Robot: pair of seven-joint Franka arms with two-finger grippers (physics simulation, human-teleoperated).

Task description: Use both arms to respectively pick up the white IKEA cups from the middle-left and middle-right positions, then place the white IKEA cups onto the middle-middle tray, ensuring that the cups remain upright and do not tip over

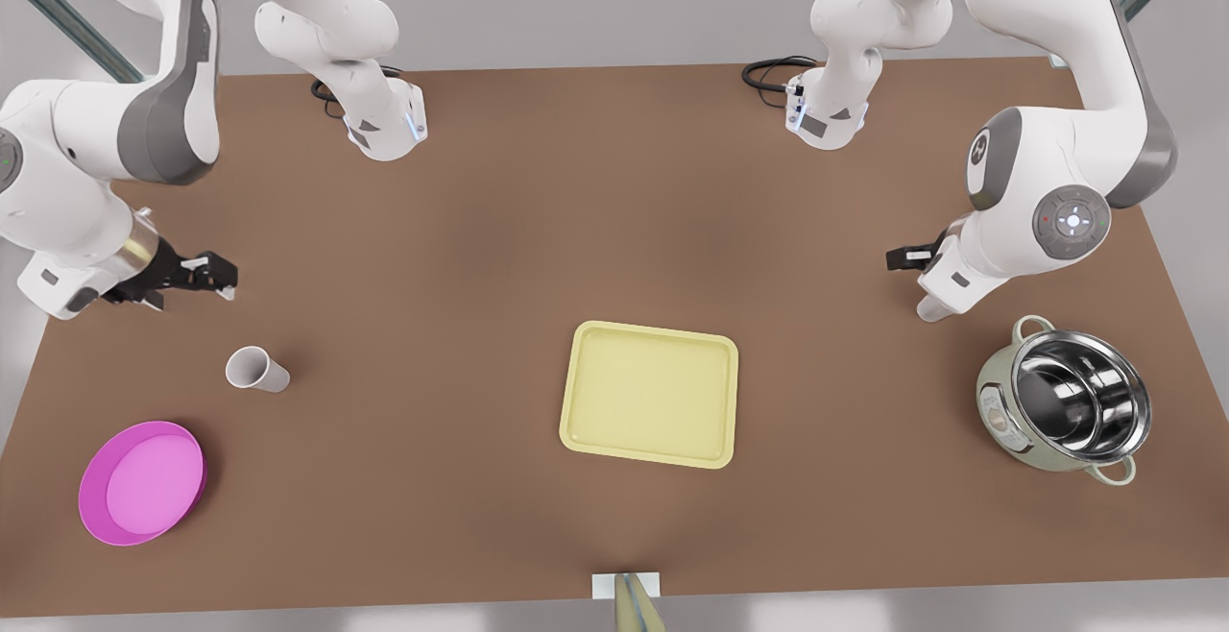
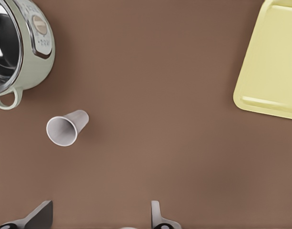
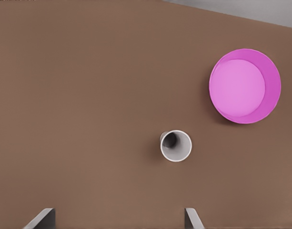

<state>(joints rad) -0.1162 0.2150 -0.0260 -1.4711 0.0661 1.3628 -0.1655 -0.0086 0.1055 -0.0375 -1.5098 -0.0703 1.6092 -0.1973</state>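
Beside the pot (image 2: pixel 19 50), 1 plain white tapered cup (image 2: pixel 66 128) stands near the spread left pincer (image 2: pixel 99 217).

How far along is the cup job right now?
Nothing is placed: the tray holds no cup. The right gripper hangs open above the cup near the magenta bowl. The left gripper is open above the other cup beside the pot. Both picks and placements remain.
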